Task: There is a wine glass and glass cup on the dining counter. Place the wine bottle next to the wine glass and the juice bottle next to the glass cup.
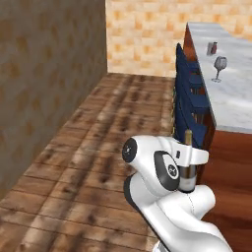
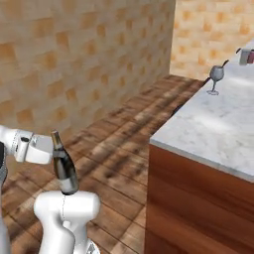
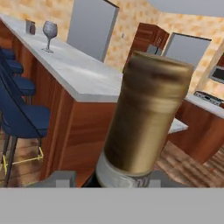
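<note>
Gripper (image 2: 55,158) clamps the tall dark glass wine bottle (image 2: 63,166), short of the marble counter (image 2: 208,129); stemmed clear wine glass (image 2: 215,78) waits far ahead, juice untouched.

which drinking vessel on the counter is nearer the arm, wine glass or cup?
The wine glass: stemmed, standing closer along the dining counter. The cup sits beyond it, at the far end.

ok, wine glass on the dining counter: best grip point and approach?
Take the wine glass by its thin stem, under the bowl, coming in level from the counter's open edge. It stands upright on the dining counter, its rounded bowl looks too wide for a sure pinch.
</note>
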